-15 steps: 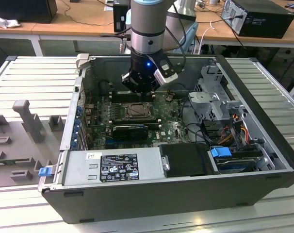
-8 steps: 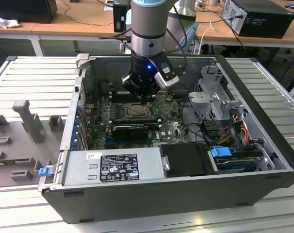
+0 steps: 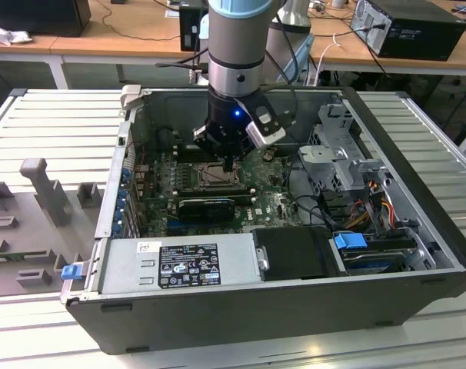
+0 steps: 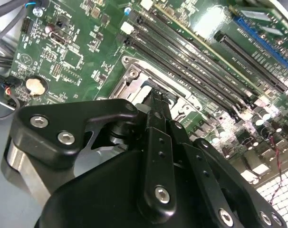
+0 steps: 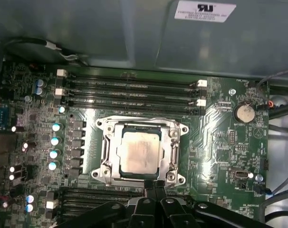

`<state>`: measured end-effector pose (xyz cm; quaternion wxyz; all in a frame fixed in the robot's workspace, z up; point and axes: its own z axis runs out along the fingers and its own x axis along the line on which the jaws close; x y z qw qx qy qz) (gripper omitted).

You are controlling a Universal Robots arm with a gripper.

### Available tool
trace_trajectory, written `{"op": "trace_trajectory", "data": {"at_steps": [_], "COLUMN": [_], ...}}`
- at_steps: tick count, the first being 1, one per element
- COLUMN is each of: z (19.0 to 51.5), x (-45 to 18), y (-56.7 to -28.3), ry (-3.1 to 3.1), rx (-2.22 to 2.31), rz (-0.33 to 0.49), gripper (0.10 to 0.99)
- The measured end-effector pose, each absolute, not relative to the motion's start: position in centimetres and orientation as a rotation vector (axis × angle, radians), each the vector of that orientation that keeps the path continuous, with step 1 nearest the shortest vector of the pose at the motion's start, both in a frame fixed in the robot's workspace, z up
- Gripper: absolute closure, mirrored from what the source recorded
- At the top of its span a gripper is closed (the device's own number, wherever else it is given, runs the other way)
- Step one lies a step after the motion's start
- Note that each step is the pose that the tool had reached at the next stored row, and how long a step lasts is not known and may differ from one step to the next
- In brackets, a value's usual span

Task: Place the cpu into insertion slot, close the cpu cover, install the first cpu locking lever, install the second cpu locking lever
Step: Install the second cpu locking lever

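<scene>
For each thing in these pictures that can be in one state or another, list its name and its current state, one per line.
cpu: seated in the insertion slot.
cpu cover: closed flat around the cpu.
gripper: fingers together, tips at the cover's edge, holding nothing.
computer case: side open, motherboard exposed.
memory slots: a card in one, the others empty.

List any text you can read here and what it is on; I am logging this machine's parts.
Little text can be quoted.
White label on the case wall: "RU" mark, other print too small to read.
Black label on the power supply: too small to read.
White sticker beside it: unreadable.
Motherboard markings: unreadable.
</scene>
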<state>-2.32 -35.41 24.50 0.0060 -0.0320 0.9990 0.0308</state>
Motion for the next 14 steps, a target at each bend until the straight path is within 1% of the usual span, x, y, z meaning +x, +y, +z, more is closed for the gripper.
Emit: {"op": "trace_trajectory", "data": {"at_steps": [7,11,14], "z": [24.2,23.9,23.8], "x": [-2.4,-2.7,-3.1], "y": [-36.5,-37.3,-37.9], "ry": [3.15,3.144,3.143], "rx": [-0.102,-0.133,-0.141], "rz": [0.113,0.199,0.211], "gripper": [0.98,0.98,0.98]}}
